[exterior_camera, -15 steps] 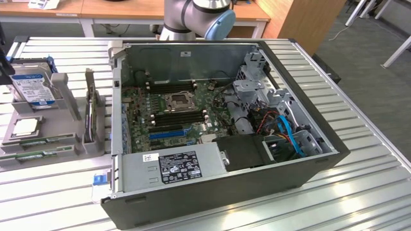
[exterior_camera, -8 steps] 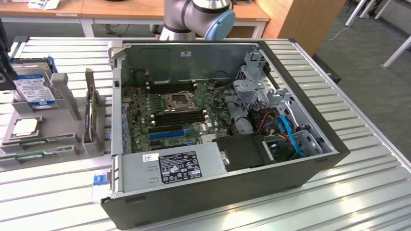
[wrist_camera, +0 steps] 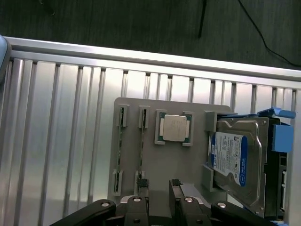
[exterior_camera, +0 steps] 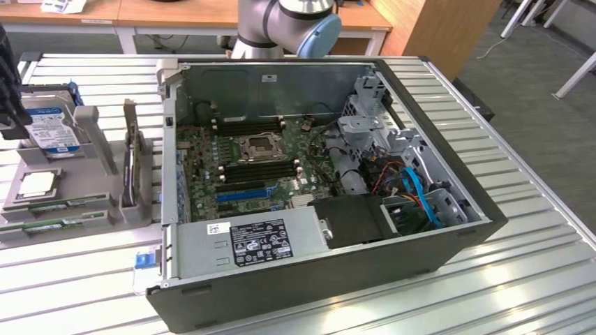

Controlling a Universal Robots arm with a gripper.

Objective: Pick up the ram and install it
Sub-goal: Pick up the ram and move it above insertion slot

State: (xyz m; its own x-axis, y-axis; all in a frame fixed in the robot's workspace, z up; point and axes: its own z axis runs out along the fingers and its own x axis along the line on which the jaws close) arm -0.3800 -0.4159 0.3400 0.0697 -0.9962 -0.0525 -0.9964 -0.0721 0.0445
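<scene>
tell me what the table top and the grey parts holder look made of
Table top: likely aluminium, bare and shiny; its ribbed slats throw bright glare. Grey parts holder: probably plastic, matte; an even flat grey with no glare and moulded slots.

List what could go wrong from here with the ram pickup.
1. The two ram sticks lie thin and close together in the grey holder. The open tool over them might straddle both or strike the holder's wall.
2. The processor sits right beside them and could get knocked.
</scene>
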